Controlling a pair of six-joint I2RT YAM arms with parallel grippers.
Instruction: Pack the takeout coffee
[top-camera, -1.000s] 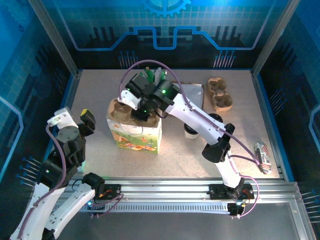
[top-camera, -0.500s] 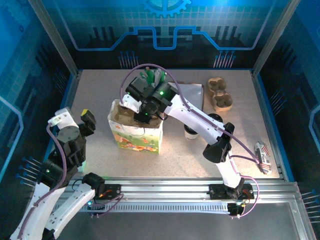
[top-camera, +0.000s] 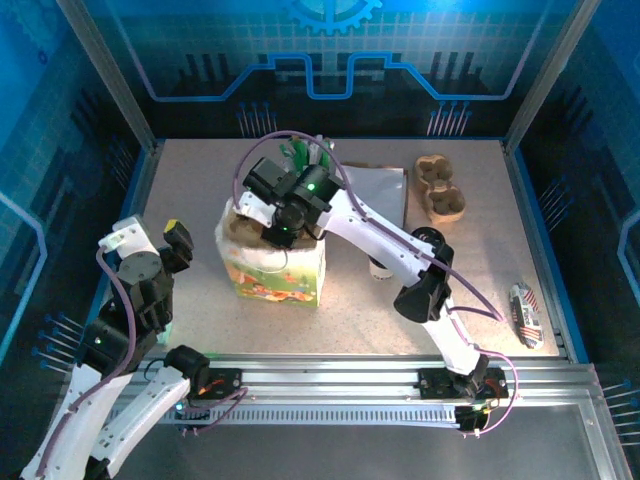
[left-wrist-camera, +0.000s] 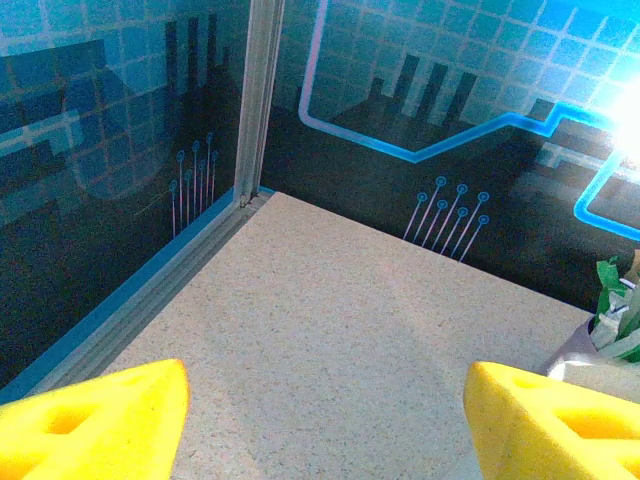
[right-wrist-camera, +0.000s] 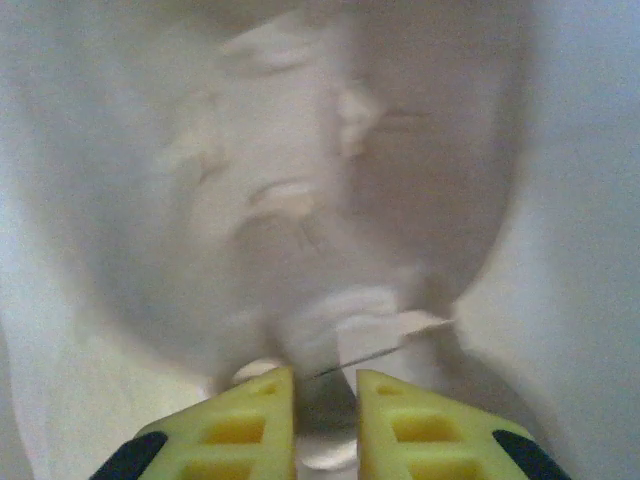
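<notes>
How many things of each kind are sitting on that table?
Paper bag: 1
Cardboard cup carrier, counting the one in the bag's mouth: 2
Paper cup: 1
Black lid: 1
Pink cup of sticks: 1
Grey sheet: 1
Wrapped packet: 1
Total: 8

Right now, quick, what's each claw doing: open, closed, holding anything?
Left claw: open, holding nothing.
Right claw: closed on the brown cup carrier at the mouth of the paper bag.
</notes>
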